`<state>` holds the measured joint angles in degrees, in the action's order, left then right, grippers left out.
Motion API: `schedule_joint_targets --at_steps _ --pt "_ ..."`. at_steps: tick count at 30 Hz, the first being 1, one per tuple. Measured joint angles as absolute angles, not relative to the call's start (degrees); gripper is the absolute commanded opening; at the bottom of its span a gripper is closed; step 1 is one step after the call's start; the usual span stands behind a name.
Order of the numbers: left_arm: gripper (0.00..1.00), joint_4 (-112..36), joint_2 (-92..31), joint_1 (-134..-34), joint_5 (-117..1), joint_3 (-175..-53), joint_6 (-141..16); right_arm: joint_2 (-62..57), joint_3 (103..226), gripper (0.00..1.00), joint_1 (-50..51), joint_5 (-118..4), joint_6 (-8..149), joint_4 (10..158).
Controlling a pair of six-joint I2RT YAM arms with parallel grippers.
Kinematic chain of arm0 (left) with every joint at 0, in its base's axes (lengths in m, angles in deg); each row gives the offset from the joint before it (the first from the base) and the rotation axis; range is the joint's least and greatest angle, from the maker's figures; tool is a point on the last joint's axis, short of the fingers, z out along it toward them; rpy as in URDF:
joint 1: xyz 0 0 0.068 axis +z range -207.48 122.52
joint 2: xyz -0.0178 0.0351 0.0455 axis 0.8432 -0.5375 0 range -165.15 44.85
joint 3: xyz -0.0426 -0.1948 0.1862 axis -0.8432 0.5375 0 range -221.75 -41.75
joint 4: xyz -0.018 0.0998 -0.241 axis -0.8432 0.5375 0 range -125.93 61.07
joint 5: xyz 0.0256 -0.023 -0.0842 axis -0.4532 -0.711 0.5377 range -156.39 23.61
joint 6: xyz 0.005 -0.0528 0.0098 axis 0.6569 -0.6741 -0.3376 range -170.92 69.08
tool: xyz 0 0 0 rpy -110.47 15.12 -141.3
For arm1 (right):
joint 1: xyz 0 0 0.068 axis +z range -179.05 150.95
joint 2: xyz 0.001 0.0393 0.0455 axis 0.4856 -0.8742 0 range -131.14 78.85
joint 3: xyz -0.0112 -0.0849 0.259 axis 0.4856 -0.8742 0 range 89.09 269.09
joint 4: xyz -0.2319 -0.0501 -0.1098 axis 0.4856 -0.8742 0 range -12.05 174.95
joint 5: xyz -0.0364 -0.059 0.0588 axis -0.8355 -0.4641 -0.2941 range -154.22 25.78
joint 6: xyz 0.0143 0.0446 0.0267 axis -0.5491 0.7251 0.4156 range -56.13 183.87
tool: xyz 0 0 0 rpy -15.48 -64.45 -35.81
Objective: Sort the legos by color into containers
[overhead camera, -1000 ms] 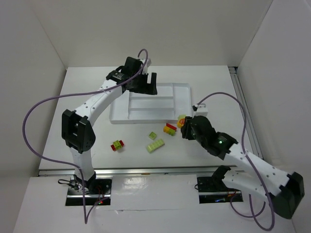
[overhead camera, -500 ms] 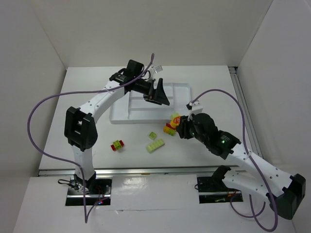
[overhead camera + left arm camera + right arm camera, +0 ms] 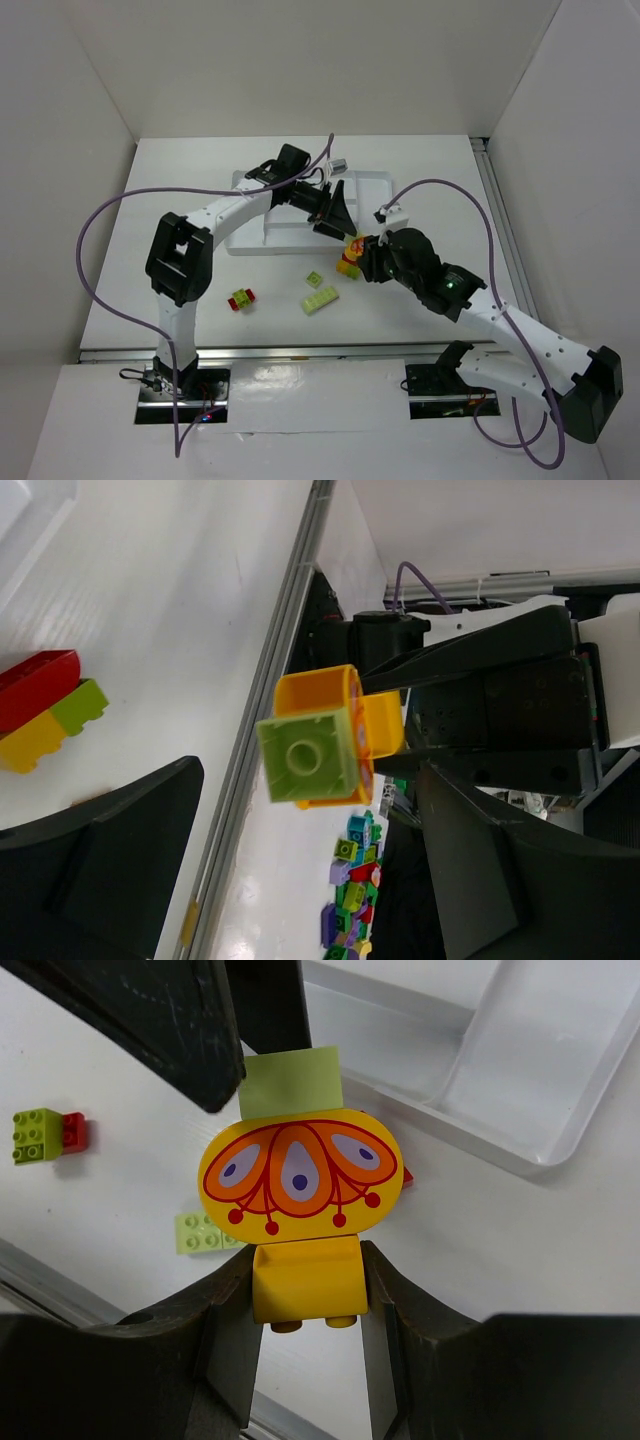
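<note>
Yellow-orange lego (image 3: 300, 1185) clamped between right fingers (image 3: 228, 1335); left fingers (image 3: 105, 865) apparently flank it.

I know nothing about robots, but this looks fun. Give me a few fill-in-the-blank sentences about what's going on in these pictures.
1. The right hand is shut on a yellow-orange piece whose attached brick is light ____.
2. The left hand, right next to it, stands wide ____.
3. The tray is ____ in colour.
4. On the table, the two-brick pair nearest the left arm's base is green and ____.

Missing words: green; open; white; red.
</note>
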<state>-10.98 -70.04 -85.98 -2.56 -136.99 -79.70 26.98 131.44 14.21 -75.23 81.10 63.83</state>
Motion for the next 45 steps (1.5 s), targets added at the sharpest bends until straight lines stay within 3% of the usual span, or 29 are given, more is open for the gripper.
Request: schedule_joint_targets --at_steps 4,5,9,16,19,20,24,25,28,30,45 --pt "0.90 -12.7 -70.4 -86.7 -1.5 -137.0 -81.2 25.3 131.9 0.23 14.2 -74.6 80.4 64.6" --pt "0.73 -13.2 -70.4 -86.7 -1.3 -137.0 -81.4 25.3 131.9 0.23 14.2 -74.5 80.2 64.6" --pt "0.52 -14.2 -70.5 -86.7 -0.5 -137.0 -82.0 25.3 131.9 0.23 14.2 -74.5 79.9 65.2" --pt "0.51 -14.9 -70.5 -86.4 -0.6 -137.0 -82.5 24.9 131.9 0.23 14.2 -74.5 79.9 66.1" --pt "0.65 -15.3 -70.5 -86.4 -0.4 -137.0 -82.5 24.7 131.9 0.23 14.2 -74.4 79.9 66.2" --pt "0.65 -15.5 -70.5 -86.4 -0.2 -137.0 -82.5 24.6 131.9 0.23 14.2 -74.4 79.9 66.3" --pt "0.51 -16.2 -70.7 -86.5 -0.2 -137.0 -82.7 24.1 131.9 0.23 14.2 -74.4 79.9 66.5" --pt "0.39 -16.4 -70.9 -86.5 -0.3 -137.0 -82.7 24.1 131.9 0.23 14.2 -74.5 79.9 66.5" --pt "0.19 -16.6 -71.2 -86.6 -0.6 -137.0 -83.6 23.9 131.8 0.23 14.2 -74.5 79.4 66.1" --pt "0.01 -16.5 -71.3 -86.6 -0.8 -137.0 -84.1 23.9 131.8 0.23 14.3 -74.6 79.1 66.0" --pt "0.00 -15.7 -71.3 -81.0 -2.1 -138.0 -86.0 25.5 131.4 0.23 14.4 -77.0 80.1 67.4"
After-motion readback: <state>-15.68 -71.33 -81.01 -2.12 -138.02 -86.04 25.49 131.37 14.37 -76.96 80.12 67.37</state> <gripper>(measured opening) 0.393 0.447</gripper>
